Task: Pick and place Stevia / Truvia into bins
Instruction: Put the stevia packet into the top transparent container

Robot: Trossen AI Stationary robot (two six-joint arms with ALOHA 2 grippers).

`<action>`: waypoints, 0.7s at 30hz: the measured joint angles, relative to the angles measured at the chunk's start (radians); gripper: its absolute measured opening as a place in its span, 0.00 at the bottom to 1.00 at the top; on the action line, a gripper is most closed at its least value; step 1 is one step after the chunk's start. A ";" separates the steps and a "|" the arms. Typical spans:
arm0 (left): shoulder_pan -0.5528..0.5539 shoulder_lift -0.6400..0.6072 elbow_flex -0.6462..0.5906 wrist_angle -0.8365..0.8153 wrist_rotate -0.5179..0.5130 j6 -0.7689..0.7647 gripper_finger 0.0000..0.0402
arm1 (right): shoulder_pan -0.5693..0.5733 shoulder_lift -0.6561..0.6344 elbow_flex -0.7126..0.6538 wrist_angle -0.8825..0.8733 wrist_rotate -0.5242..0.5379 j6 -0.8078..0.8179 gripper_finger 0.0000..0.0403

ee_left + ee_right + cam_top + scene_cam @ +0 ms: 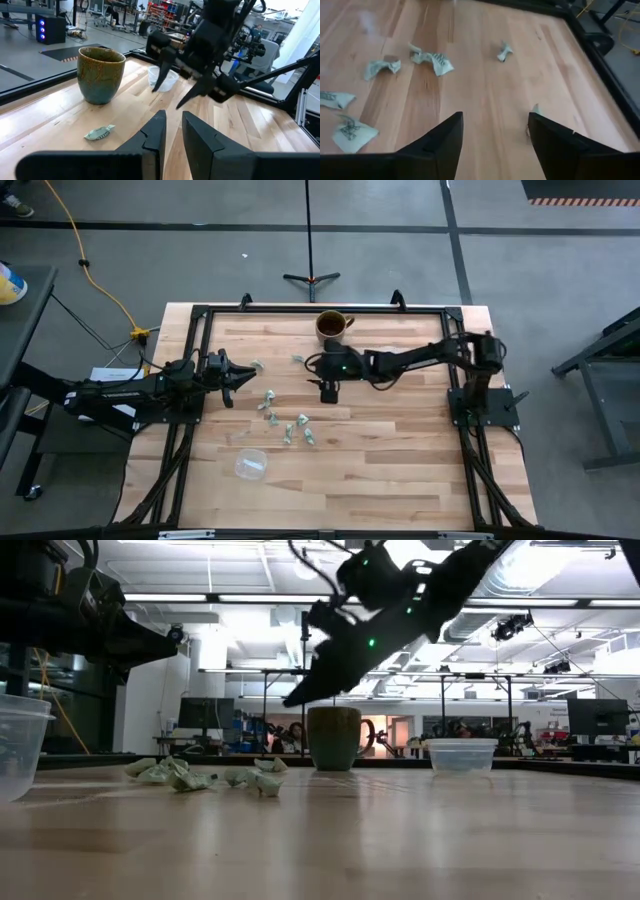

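Several crumpled pale green and white packets [287, 425] lie on the table's middle; they also show in the right wrist view [432, 60] and low view [200, 776]. One packet [100, 133] lies beside the mug. One clear cup [250, 464] stands near the front edge, at the left in the low view [15, 745]. The other cup [163, 80] stands behind my right gripper; my right arm hides it from above. My left gripper [232, 380] hovers left of the packets, open and empty. My right gripper [330, 392] hangs open above the table [318, 680], right of the packets, and holds nothing.
A brown-green mug [333, 327] stands by the table's far edge, just beyond my right gripper. Black frame rails [190, 350] run along the table's sides. Bare wood [400, 460] spreads over the near right part of the table.
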 joint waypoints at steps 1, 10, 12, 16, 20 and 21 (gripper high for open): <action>0.000 0.000 0.000 0.000 0.000 0.000 0.25 | -0.004 0.016 0.009 -0.002 -0.008 -0.001 0.55; 0.000 0.000 0.000 0.000 0.000 0.000 0.25 | -0.054 0.166 0.226 -0.150 -0.017 -0.018 0.59; 0.000 0.000 0.000 0.000 0.000 0.000 0.25 | -0.074 0.192 0.292 -0.240 -0.016 -0.016 0.60; 0.000 0.000 0.000 0.000 0.000 0.000 0.25 | -0.108 0.252 0.410 -0.393 -0.020 0.005 0.59; 0.000 0.000 0.000 0.000 0.000 0.000 0.25 | -0.123 0.297 0.504 -0.490 -0.052 0.041 0.59; 0.000 0.000 0.000 0.000 0.000 0.000 0.25 | -0.124 0.309 0.521 -0.506 -0.048 0.041 0.59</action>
